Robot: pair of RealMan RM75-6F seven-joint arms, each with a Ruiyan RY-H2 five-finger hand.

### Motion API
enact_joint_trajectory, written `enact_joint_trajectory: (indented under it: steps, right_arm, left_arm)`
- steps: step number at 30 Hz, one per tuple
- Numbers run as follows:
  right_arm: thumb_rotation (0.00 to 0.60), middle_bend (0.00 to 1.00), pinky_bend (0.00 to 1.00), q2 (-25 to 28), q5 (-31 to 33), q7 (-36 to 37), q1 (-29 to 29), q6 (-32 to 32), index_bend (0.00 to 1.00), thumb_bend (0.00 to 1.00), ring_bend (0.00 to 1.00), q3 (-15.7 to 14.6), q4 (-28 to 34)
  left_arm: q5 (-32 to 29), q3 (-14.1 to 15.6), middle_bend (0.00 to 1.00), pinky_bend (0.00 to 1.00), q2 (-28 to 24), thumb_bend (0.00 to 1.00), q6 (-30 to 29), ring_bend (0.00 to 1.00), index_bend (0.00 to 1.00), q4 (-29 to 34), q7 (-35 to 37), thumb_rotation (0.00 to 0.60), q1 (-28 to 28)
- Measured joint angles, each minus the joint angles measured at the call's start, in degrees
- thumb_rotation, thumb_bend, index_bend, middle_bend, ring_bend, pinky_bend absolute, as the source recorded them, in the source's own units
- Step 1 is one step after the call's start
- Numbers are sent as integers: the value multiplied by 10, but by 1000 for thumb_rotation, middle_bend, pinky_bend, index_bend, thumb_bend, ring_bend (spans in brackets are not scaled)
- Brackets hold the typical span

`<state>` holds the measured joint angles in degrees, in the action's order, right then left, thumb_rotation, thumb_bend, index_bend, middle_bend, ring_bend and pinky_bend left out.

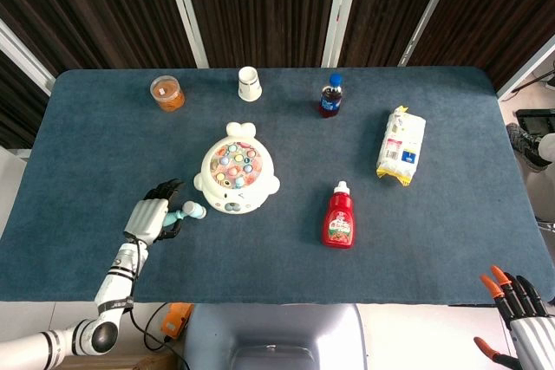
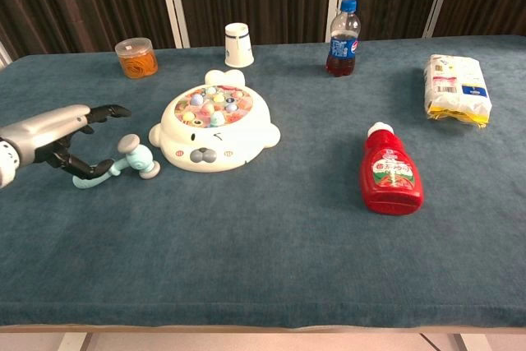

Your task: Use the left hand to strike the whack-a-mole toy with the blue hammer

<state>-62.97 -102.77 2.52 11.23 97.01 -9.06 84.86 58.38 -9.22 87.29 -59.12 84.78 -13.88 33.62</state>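
While the left robot hand (image 2: 51,131) sits at the counter's (image 2: 271,260) left edge, its fingers are spread over the blue hammer's (image 2: 115,165) handle end; chest view shows the thumb over the handle, but actual contact or grip can't be confirmed. Hammer lies flat on the counter, head pointing right, just beside the whack-a-mole toy (image 2: 215,131) and not touching it. In the head view the same left robot hand (image 1: 149,218) is left of the hammer (image 1: 185,210), toy (image 1: 236,180) just right of that.

Right robot hand (image 1: 520,318) is off the counter at the bottom right corner of the head view, orange-tipped fingers apart, holding nothing.

Other items: ketchup bottle (image 2: 391,173) lying flat right of the toy, cola bottle (image 2: 343,38) upright at the back, white paper cup (image 2: 238,44) upside down behind the toy, small orange-filled jar (image 2: 136,57) back left, snack bag (image 2: 456,88) far right.
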Motion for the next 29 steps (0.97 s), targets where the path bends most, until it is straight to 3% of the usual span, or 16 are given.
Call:
enact_joint_trajectory:
  steps: [5, 9, 13, 18, 21, 29]
  right_arm:
    - [600, 26, 0, -1, 4, -6, -1, -4, 0, 174, 0, 1, 2]
    - [600, 26, 0, -5, 4, -22, -1, -8, 0, 174, 0, 2, 5]
    - [600, 26, 0, -12, 4, -42, 2, -7, 0, 174, 0, 3, 9]
    - [600, 26, 0, -16, 11, -53, 3, -6, 0, 174, 0, 10, 16]
    - [600, 26, 0, -17, 12, -55, 3, -5, 0, 175, 0, 11, 17]
    - [600, 26, 0, -22, 6, -67, 4, -7, 0, 174, 0, 7, 15]
  left_arm:
    - [125, 36, 0, 104, -57, 442, -85, 0, 69, 40, 69, 600, -51]
    - [245, 95, 0, 89, -97, 434, -197, 0, 62, 34, 167, 600, -126]
    - [308, 146, 0, 74, -110, 428, -314, 0, 59, -36, 268, 600, -224]
    - [341, 183, 0, 29, -103, 416, -370, 0, 40, -161, 349, 600, -281]
    - [360, 197, 0, 16, -101, 415, -392, 0, 33, -207, 350, 600, -301]
    - [396, 196, 0, 0, -92, 413, -451, 0, 35, -222, 248, 600, -332]
